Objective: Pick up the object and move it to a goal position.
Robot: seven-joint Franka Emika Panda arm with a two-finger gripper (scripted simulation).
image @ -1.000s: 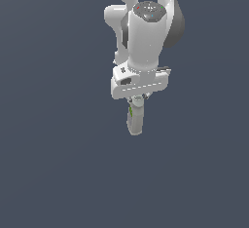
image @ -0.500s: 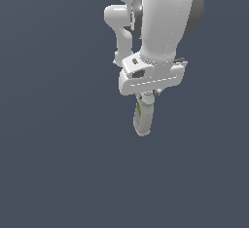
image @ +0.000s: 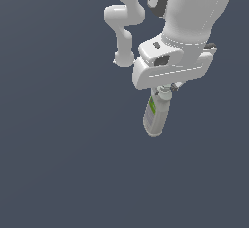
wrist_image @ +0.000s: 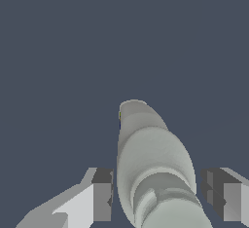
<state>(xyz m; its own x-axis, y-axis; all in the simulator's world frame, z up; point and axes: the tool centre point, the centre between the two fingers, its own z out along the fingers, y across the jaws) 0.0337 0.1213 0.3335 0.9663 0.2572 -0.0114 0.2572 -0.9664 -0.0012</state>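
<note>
One smooth tapered bottle [image: 156, 116] hangs from end effector [image: 165, 89].

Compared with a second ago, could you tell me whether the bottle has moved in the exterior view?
Yes. The bottle, hanging cap-up under the gripper, has shifted toward the exterior view's right. With only a plain backdrop, the frame edges and the robot's still base are the only references.

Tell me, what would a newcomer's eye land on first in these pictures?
Probably the big white robot arm filling the top of the exterior view, with nothing but dark grey-blue behind it. Next, the small pale grey-white plastic bottle with a green label hanging below its gripper, cap end up; the wrist view shows it between the fingers.
</note>
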